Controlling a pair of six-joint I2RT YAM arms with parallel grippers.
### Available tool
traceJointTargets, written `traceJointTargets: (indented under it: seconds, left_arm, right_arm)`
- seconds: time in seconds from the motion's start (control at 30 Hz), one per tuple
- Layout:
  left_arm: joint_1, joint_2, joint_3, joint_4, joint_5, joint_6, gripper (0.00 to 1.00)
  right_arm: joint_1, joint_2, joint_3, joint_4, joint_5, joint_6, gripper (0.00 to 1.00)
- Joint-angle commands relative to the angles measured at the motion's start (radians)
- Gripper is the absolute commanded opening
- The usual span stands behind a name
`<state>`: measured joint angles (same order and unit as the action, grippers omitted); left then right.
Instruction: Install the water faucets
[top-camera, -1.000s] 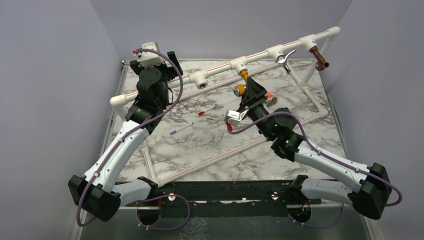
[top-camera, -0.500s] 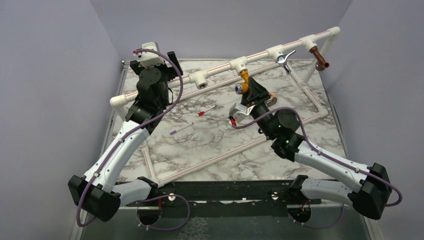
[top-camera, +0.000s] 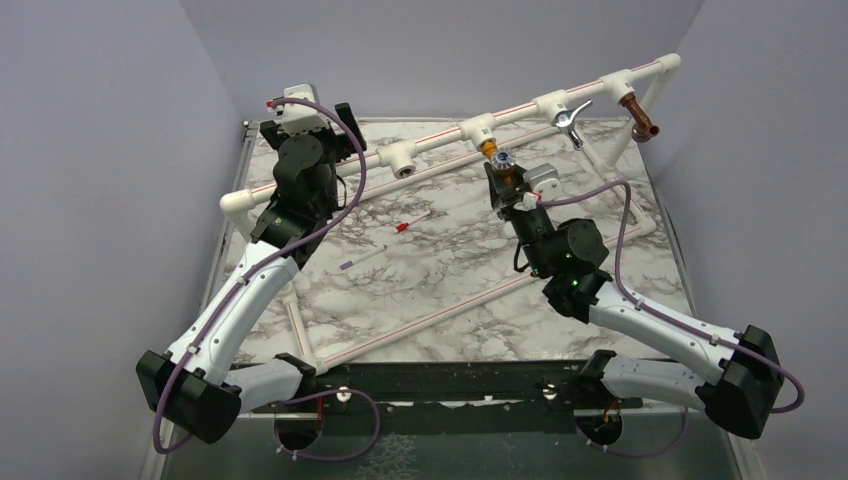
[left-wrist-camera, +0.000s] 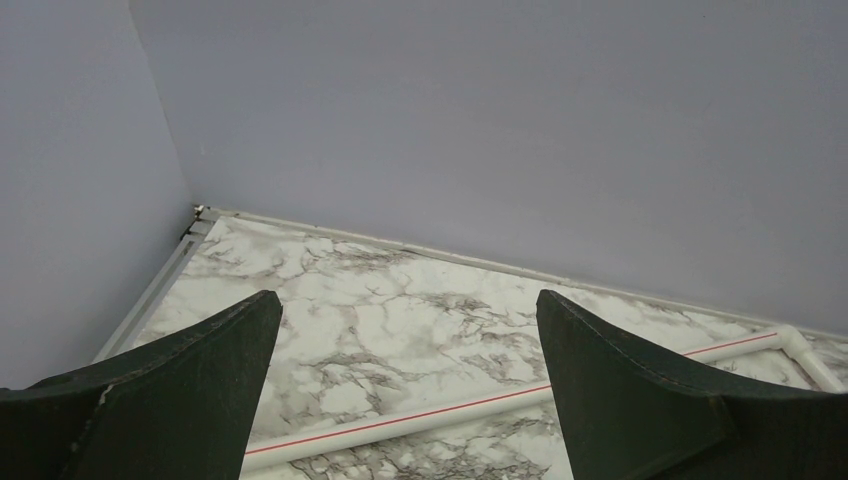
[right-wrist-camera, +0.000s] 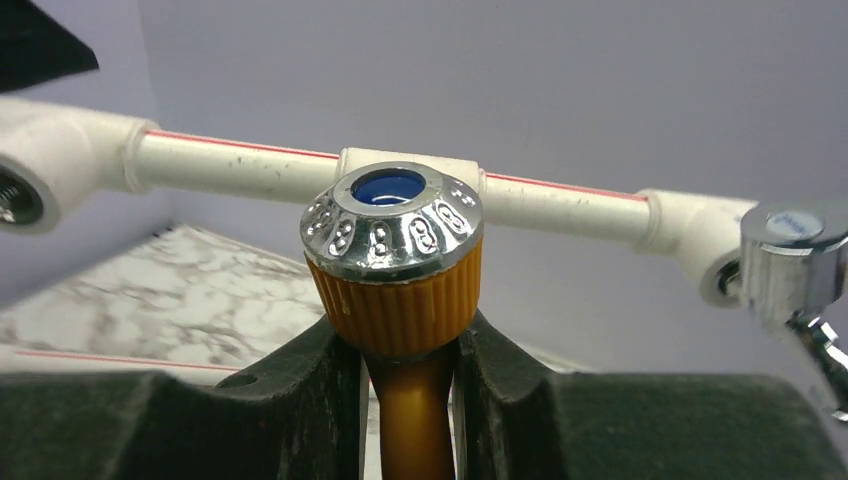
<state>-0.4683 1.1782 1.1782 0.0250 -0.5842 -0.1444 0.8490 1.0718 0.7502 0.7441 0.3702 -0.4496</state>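
Right fingers (right-wrist-camera: 300, 395) clamped on mustard-yellow faucet (right-wrist-camera: 395, 300); left fingers (left-wrist-camera: 180, 395) spread wide.

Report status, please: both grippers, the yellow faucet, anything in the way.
Right gripper shut on mustard-yellow faucet, just in front of a white tee fitting. Left gripper open, holding nothing. No obstruction seen at the faucet.

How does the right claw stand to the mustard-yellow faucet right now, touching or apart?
Touching. In the right wrist view the right claw is shut on the mustard-yellow faucet, fingers pressed against its stem under the ribbed knob.
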Motion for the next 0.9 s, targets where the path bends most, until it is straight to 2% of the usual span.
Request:
traceJointTargets:
  seconds: [0.0,0.3,0.53,0.63,0.87]
  left_arm:
    - [-0.044,0.073,-0.115,-0.366,0.063,-0.02,0.99]
    - [-0.044,0.073,-0.115,-0.367,0.06,-0.02,0.99]
    - [-0.044,0.074,-0.116,-0.367,0.06,-0.02,0.99]
    - [-0.044,0.075,-0.115,-0.365,0.06,-0.02,0.99]
    - [-0.044,0.075,-0.115,-0.365,0.058,-0.02,0.99]
  right_arm:
    - [0.002,-0.021,-0.004,0.112,0.135,0.422,0.01]
    - [0.002,-0.019,-0.016,0.068,0.231,0.949,0.0]
    - [0.002,-0.047,0.002,-0.103,0.304,1.439,0.0]
    - [0.002,-0.054,0.001,-0.132,0.316,1.559,0.01]
    - [0.002,-0.088,0.064,-0.423,0.339,1.901,0.01]
